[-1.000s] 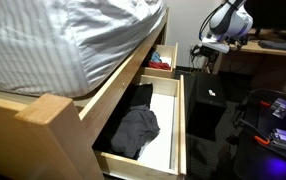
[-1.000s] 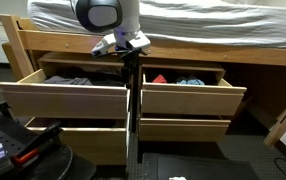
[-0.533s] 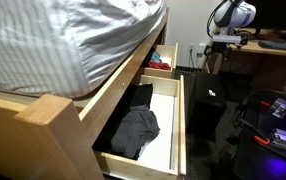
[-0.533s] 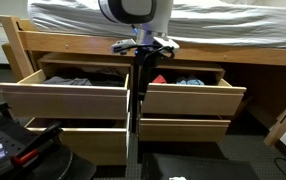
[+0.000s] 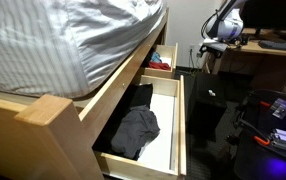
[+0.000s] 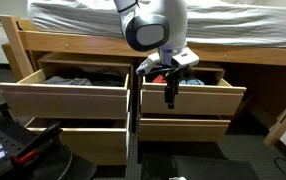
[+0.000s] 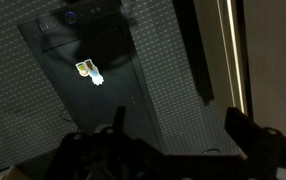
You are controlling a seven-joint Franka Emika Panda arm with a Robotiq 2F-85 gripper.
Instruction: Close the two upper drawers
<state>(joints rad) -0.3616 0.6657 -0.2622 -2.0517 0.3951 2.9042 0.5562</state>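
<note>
Both upper drawers of pale wood stand pulled out under the bed. In an exterior view the left drawer (image 6: 68, 100) holds dark clothes and the right drawer (image 6: 198, 98) holds red and blue items. In an exterior view the near drawer (image 5: 168, 125) shows dark clothing on a whitish floor, and the far drawer (image 5: 163, 60) lies beyond it. My gripper (image 6: 169, 96) hangs pointing down in front of the right drawer's front, near its left end. In the wrist view my gripper (image 7: 176, 130) is open and empty, its fingers wide apart over the floor.
A dark cabinet (image 7: 88, 60) with a small sticker stands on the carpet below the gripper; it also shows in an exterior view (image 5: 208, 105). Two lower drawers (image 6: 83, 140) are partly pulled out. A striped mattress (image 5: 63, 40) overhangs. Dark equipment (image 6: 8, 140) sits at the lower left.
The arm has swung from the gap between the two drawers across to the front of the right drawer, and the gripper has come lower. The drawers have not moved.
</note>
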